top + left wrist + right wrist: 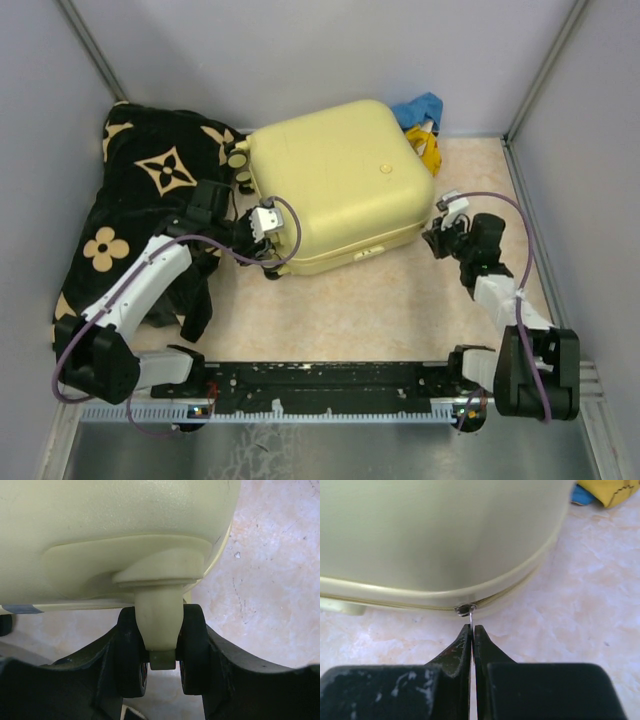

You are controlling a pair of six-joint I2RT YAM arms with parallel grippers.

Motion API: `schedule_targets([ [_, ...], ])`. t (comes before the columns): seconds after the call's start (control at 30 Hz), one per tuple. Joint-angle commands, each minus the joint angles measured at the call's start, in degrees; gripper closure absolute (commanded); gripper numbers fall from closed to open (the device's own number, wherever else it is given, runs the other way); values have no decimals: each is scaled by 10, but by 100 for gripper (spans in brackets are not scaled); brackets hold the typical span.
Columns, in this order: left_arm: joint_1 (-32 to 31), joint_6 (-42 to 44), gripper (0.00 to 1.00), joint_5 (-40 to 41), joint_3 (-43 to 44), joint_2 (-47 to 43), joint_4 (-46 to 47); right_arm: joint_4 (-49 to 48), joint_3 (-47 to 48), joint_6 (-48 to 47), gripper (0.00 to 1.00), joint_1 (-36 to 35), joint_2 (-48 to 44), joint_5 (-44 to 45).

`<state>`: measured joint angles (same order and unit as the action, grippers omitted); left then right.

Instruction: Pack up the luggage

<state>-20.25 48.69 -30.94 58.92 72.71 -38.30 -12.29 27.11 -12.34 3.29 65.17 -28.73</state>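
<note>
The pale-yellow luggage (335, 185) lies flat and closed on the tan floor, its shell filling the top of both wrist views (115, 525) (440, 530). At its near-left corner my left gripper (262, 235) is shut on a black double wheel (131, 655), one finger against each outer side of the pair, the yellow caster fork (157, 625) between them. At the near-right corner my right gripper (437, 232) is shut, its tips (472, 630) pinching the thin metal zipper pull (466, 611) on the seam.
A black blanket with tan flowers (150, 190) lies heaped at the left, under and beside the left arm. Blue and yellow cloth (425, 125) sits behind the luggage's far-right corner, and also shows in the right wrist view (607, 490). Grey walls close in on the left, back and right.
</note>
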Motion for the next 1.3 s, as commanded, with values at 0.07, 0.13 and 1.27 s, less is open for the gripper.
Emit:
schedule_targets([
  [0.07,42,96,100,34,-24,10,-142,-22,86,-65,100,93,45,-31],
  [0.13,43,109,100,29,-26,16,-142,-26,104,-75,100,111,61,-54],
  [1.27,90,-61,7,-120,153,72,-92,143,484,-360,100,43,440,-347],
])
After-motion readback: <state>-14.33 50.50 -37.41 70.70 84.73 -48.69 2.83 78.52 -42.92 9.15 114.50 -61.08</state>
